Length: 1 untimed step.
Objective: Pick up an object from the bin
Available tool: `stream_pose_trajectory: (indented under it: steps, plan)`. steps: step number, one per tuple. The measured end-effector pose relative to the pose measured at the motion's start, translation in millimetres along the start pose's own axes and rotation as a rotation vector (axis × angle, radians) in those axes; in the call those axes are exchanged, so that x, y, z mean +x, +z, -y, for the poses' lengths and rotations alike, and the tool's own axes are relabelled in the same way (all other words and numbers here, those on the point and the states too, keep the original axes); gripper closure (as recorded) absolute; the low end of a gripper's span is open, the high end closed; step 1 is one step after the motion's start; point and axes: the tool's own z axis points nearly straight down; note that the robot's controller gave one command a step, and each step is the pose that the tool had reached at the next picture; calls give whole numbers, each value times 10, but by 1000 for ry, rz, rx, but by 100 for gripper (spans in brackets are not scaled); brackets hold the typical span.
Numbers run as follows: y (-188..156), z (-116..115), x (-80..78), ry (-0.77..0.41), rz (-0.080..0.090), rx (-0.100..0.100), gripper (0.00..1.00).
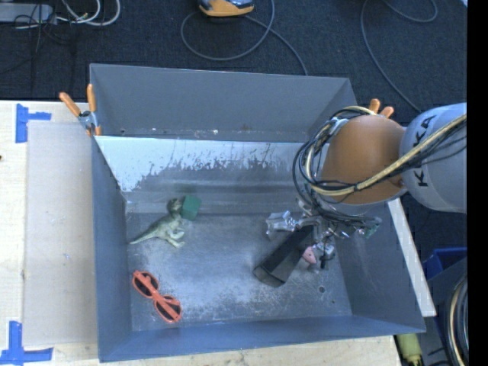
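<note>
Down in the right part of the bin (221,117) sat the gripper (319,244), low over the floor, with the arm's orange cover (364,158) and a loop of cables (307,166) bulking above it. Whether the gripper was wide or narrow, I could not tell, as its own hardware hid that. Right under it lay the black oblong thing (279,262): long, flat-sided, matte and dark, lying slantwise with its far right end tucked beneath the gripper and its near left end pointing toward the bin's middle. One of those, and just beside its upper end, one small pink piece (310,256), touching or nearly touching the gripper; too small to name. Just to the far left of the gripper was one crumpled silvery scrap (279,222), and on the gripper's right, near the bin's right wall, one small teal bit (371,226). Over on the left, well apart from all that, stood one pale green toy dinosaur (162,232), with one dark green block (190,206) just beside its head on the far side. Nearer, in the left near corner, lay one pair of red toy sunglasses (158,296), flat on the floor. That made seven things, one of each kind, spread out and none heaped.
</note>
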Motion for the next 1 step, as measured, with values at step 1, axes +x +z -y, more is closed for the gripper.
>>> stream_pose_trajectory:
  steps: [1]
  plan:
    - [279,36,-20,-135,-1,-6,100]
